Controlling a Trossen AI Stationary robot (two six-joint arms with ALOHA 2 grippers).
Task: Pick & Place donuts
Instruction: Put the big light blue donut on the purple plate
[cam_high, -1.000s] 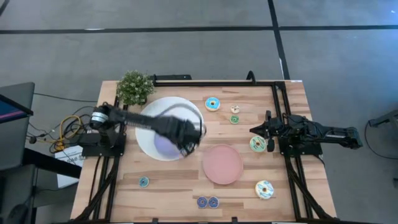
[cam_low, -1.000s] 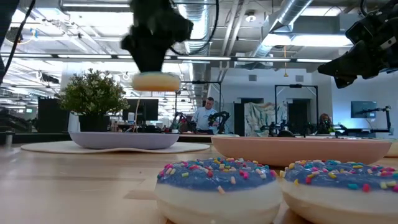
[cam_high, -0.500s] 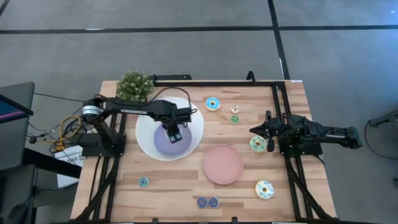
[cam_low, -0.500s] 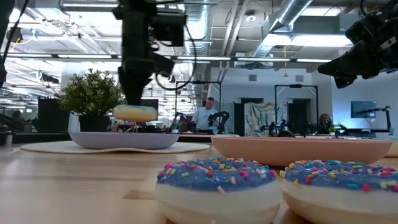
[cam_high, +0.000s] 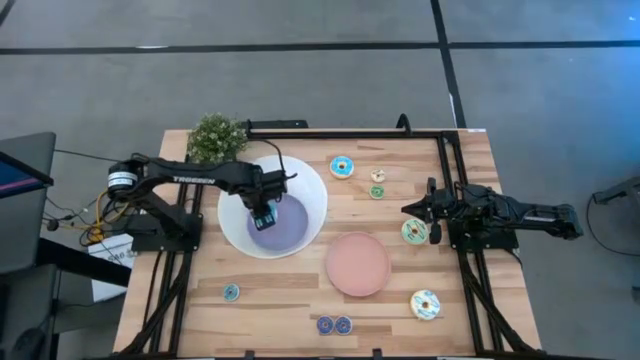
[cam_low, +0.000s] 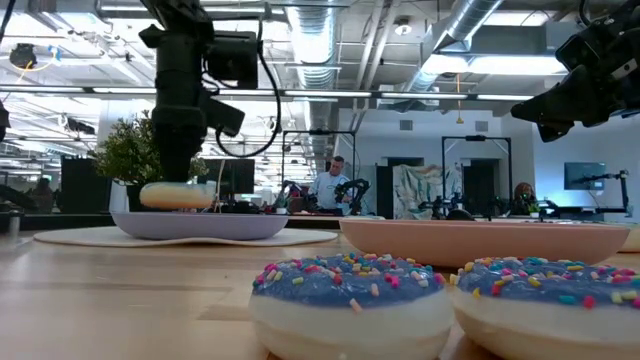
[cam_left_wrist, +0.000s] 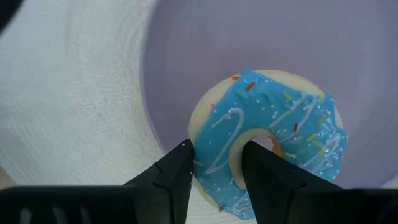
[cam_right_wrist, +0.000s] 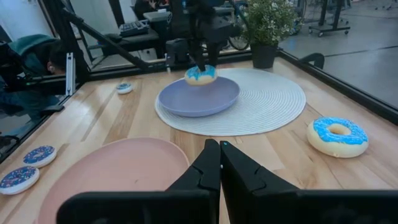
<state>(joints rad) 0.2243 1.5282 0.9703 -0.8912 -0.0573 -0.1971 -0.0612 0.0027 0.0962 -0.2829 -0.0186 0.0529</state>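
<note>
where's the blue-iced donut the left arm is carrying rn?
High view: table's left half, over the lilac bowl on the white mat, beside the plant. The blue-iced donut sits between the left gripper fingers.

The held donut (cam_left_wrist: 267, 146) has a cream body under bright blue icing with white squiggles and red, yellow and white sprinkles; the bowl (cam_high: 300, 180) is lilac, on a white ribbed mat. The plate (cam_high: 357, 264) is plain pink on a pale wood table (cam_high: 480, 320). Two near donuts (cam_low: 350, 300) carry darker blue icing with many-coloured sprinkles, and both arms are black.
</note>
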